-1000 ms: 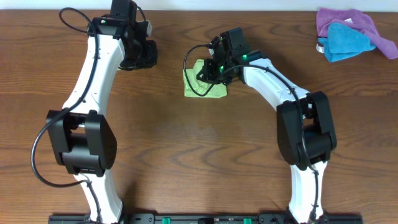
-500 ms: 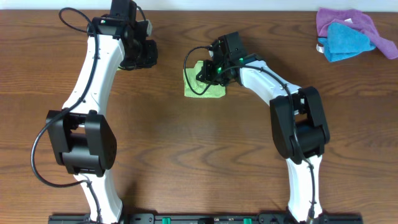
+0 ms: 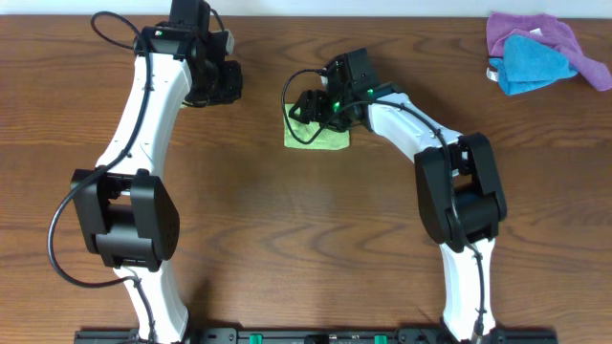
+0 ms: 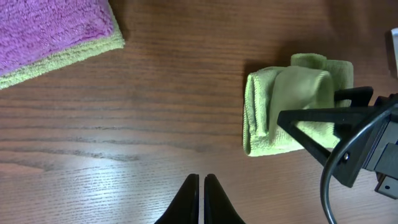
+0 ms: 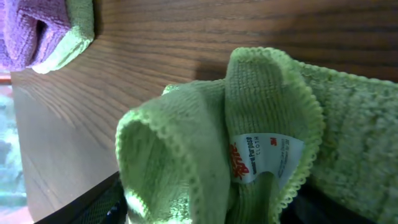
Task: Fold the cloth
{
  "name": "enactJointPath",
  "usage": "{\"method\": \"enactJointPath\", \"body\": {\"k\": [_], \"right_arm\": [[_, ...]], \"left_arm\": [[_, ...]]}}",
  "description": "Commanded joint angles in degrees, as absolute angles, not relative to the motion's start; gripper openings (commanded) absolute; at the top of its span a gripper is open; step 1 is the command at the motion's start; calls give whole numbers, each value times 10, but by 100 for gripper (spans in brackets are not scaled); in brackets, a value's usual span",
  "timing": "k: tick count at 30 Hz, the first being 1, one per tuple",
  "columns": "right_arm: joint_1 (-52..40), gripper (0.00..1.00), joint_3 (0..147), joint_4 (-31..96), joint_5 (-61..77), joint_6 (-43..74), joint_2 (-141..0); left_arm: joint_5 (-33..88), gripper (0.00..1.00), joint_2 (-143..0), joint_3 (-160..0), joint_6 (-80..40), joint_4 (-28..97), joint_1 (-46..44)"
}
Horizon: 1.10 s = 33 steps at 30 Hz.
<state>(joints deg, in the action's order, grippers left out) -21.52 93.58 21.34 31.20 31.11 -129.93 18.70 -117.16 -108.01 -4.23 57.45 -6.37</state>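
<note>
The lime-green cloth (image 3: pixel 321 138) lies folded into a small bundle on the table's middle back. In the left wrist view the cloth (image 4: pixel 273 106) shows a puffy, loose top layer. My right gripper (image 3: pixel 314 107) sits on its far edge with the jaws spread, and the cloth (image 5: pixel 186 143) bulges loosely between them. Its white tag (image 5: pixel 264 155) faces the camera. The right gripper (image 5: pixel 205 210) has its fingers mostly hidden behind the fabric. My left gripper (image 4: pixel 200 178) is shut and empty over bare wood, left of the cloth, also seen at the back left (image 3: pixel 216 86).
A purple cloth (image 3: pixel 528 32) and a bright blue cloth (image 3: pixel 535 62) lie at the back right corner. Another purple cloth on a yellow-green one (image 4: pixel 50 31) sits near the left arm. The right arm's black cable (image 3: pixel 290 113) loops over the cloth's left side.
The right gripper's jaws have spread apart over the cloth, letting the fabric loose. The left arm has not moved.
</note>
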Motion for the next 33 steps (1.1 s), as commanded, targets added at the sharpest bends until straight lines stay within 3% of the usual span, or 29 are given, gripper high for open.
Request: {"method": "enactJointPath", "body": {"k": [1, 4, 33], "right_arm": [[-218, 81, 945, 215, 320, 313, -1304], [-218, 99, 946, 214, 332, 313, -1304], [-206, 99, 1023, 284, 380, 312, -1299]], "left_arm": [[190, 6, -1160, -1077, -32, 574, -57], [191, 6, -1160, -1077, -32, 573, -52], [198, 6, -1160, -1077, -30, 561, 27]]}}
